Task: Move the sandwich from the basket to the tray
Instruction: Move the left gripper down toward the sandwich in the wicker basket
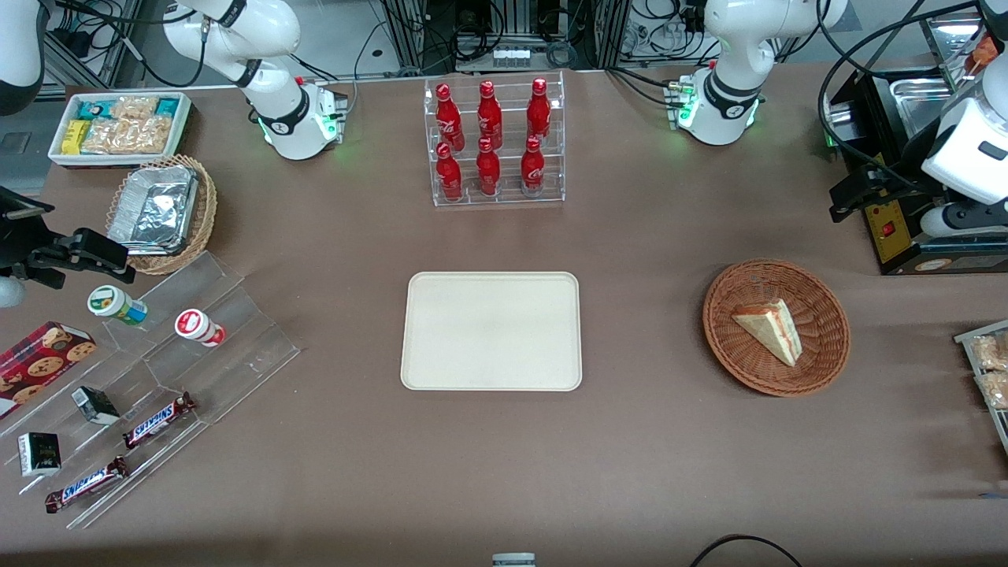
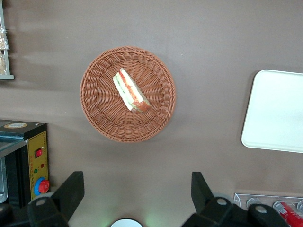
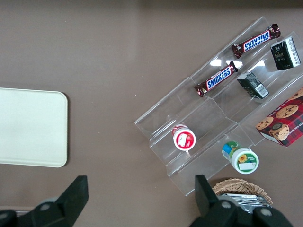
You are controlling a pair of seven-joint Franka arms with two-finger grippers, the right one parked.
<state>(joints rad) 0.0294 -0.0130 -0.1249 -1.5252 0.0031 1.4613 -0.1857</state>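
The cream tray (image 1: 491,331) sat mid-frame in the front view, the reddish wicker basket (image 1: 776,327) at centre right holding the sandwich (image 1: 770,329). The gripper (image 2: 135,189) hung spread wide, empty, above bare table. Snickers bars (image 1: 157,420) lay lower left.

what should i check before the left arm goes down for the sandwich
1. Sandwich lying in the reddish-brown wicker basket, nothing on top of it: ok.
2. Left gripper open, jaws spread wide and holding nothing: ok.
3. Gripper lined up over the sandwich: not ok; it hangs high above bare table beside the basket, not above the wedge.
4. Jaws turned to close across the wedge's flat bread faces: cannot tell.
5. Cream tray bare and ready to take the sandwich: ok.
6. Table between basket and tray free of objects: ok.
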